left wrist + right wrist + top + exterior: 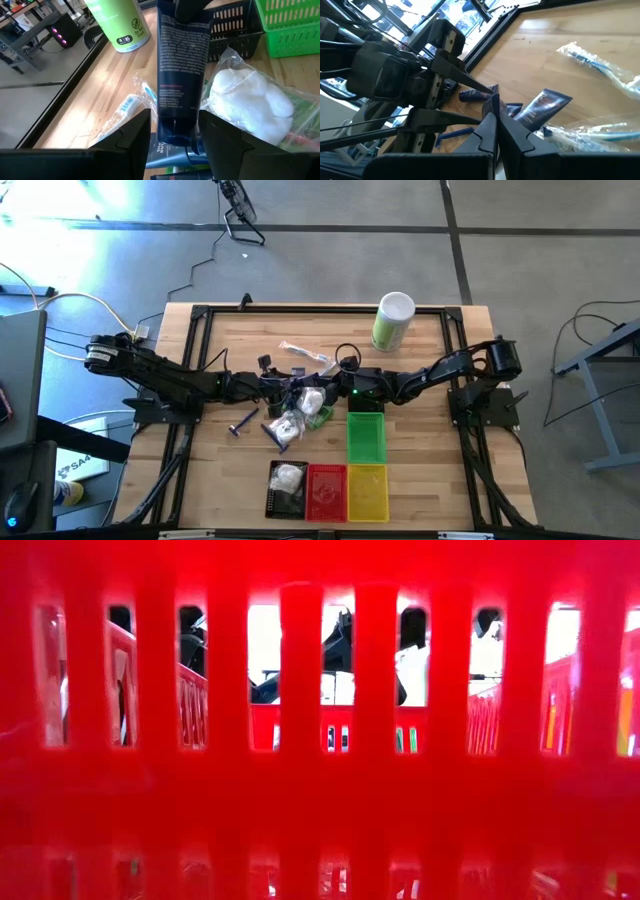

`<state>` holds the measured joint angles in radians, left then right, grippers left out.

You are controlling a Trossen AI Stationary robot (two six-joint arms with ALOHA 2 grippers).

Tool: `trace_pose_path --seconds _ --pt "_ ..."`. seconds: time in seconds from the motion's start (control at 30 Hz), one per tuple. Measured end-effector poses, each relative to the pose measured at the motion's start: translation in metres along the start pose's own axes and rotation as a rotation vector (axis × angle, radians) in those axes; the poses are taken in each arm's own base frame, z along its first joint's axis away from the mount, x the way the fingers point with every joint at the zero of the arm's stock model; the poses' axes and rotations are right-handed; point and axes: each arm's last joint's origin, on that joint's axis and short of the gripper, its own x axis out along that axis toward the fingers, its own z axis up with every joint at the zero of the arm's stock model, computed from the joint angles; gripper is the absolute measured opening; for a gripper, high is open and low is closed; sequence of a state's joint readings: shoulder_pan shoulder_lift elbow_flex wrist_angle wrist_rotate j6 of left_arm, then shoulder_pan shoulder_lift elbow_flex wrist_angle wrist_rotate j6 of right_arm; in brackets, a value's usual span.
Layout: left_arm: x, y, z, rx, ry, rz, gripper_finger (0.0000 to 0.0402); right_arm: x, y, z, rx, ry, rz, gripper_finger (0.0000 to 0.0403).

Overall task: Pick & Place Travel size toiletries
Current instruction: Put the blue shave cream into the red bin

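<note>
A dark blue tube hangs above the middle of the table between my two grippers. My right gripper is shut on its flat end. My left gripper stands open around its cap end, one finger on each side, with a narrow gap showing on one side. Below them on the table lie a white crinkly pouch, another blue tube and a clear-wrapped stick. In the high view the grippers meet near the pile. My right gripper pinches the tube's flat crimped end between its two fingers, coming about level from the table's right side. In its own wrist view the fingers hide the place of contact. The tube is lifted clear of the table, its cap end reaching between my left gripper's fingers.
A tall green-and-white canister stands at the back. The green basket is right of the pile. The black, red and yellow baskets line the near edge. The red basket's wall fills the low view.
</note>
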<state>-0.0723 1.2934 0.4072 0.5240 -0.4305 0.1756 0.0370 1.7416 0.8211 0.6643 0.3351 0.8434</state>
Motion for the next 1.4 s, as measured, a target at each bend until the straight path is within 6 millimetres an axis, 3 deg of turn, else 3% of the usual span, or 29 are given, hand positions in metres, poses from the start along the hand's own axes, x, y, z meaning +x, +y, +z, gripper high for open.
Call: trace_pose_path --seconds 0.57,0.9,1.07,1.4 --pt "0.000 0.001 -0.002 -0.009 0.027 0.055 0.0161 -0.009 0.008 0.010 -0.086 0.023 0.036 0.0003" --pt "0.000 0.001 -0.006 0.017 0.061 0.055 0.0161 -0.054 0.026 0.023 -0.172 0.181 -0.031 0.0003" --pt "0.000 0.001 -0.006 0.029 0.061 0.054 0.0161 -0.077 0.045 0.026 -0.164 0.263 0.111 0.0003" --pt "0.000 0.001 -0.006 0.029 0.061 0.052 0.0161 -0.092 0.064 0.000 -0.098 0.474 0.276 0.0003"
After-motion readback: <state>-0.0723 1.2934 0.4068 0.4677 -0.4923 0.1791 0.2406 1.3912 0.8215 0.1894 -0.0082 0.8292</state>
